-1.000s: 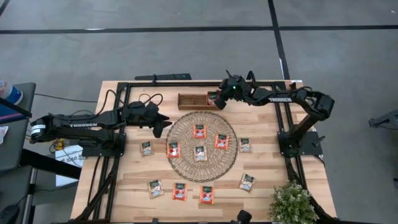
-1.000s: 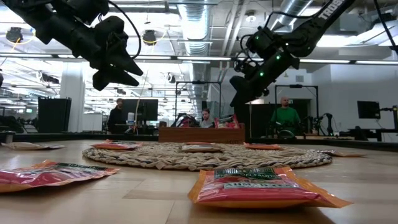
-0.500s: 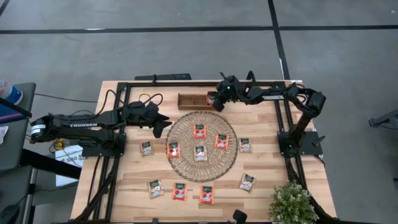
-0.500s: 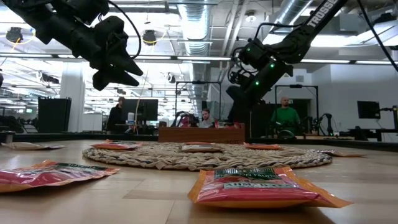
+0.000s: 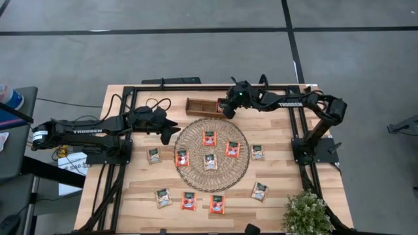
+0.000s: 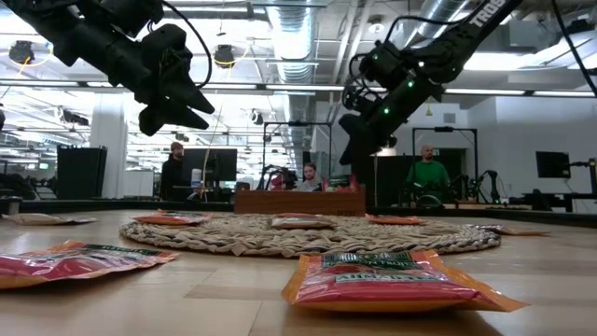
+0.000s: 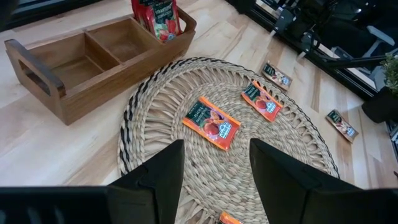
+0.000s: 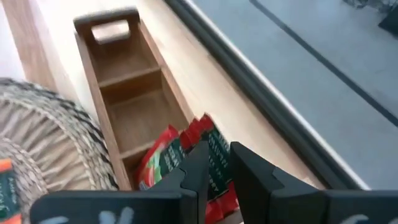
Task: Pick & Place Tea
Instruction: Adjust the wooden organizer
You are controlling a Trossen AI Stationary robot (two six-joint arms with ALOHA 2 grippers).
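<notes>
**Item 1, front edge of table.** Four tea sachets (image 5: 189, 200) are lying flat in a loose row, untouched.

**Item 2, mid-table.** A round woven mat (image 5: 196, 179) is carrying four more sachets. Two others are lying on the wood just beside it, one on each side.

**Item 3, left gripper (image 5: 170, 130).** It is hovering over the mat's left edge, jaws released and holding nothing; waiting.

**Item 4, far edge.** A wooden tray (image 5: 199, 106) is holding upright red sachets (image 8: 158, 165) in its right-end compartment, and the other compartments are showing bare wood.

**Item 5, right gripper (image 8: 216, 163).** It is hanging directly over that filled compartment, against the standing sachets. Whether it is grasping one cannot be told.

**Handling note (judgement).** The step in hand is probably the pick out of the tray. It calls for keeping low inside the walls, gripping just one sachet, then lifting straight up so that no neighbouring packet is dragged out.
</notes>
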